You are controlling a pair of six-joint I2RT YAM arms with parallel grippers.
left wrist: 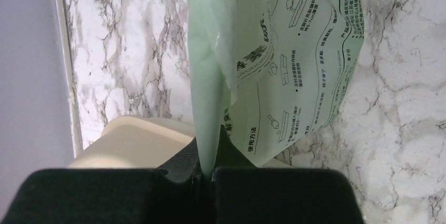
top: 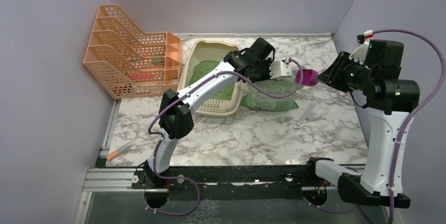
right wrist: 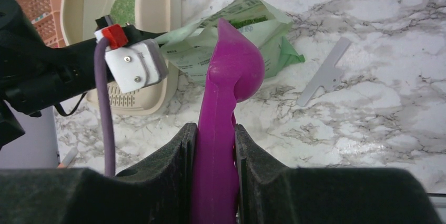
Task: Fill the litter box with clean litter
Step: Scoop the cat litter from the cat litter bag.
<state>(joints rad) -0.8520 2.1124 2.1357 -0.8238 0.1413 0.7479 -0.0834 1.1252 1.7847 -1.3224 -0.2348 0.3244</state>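
Beige litter box (top: 210, 43), green bag (top: 271, 98), magenta scoop (top: 306, 77).

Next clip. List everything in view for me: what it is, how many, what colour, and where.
litter box: one, beige, far left of the table, next to the file rack
clean litter: green granules, lying in the litter box
litter bag: one, translucent green with dark print, right of the litter box
scoop: one, magenta, held up at the bag's right side
file rack: one, orange mesh, far left corner by the wall
flat strip: one, white, on the table right of the bag
pen-like stick: one, pale with an orange tip, near left edge
table: one, white-grey marble
left gripper: black, shut on the litter bag's edge
right gripper: black, shut on the scoop's handle
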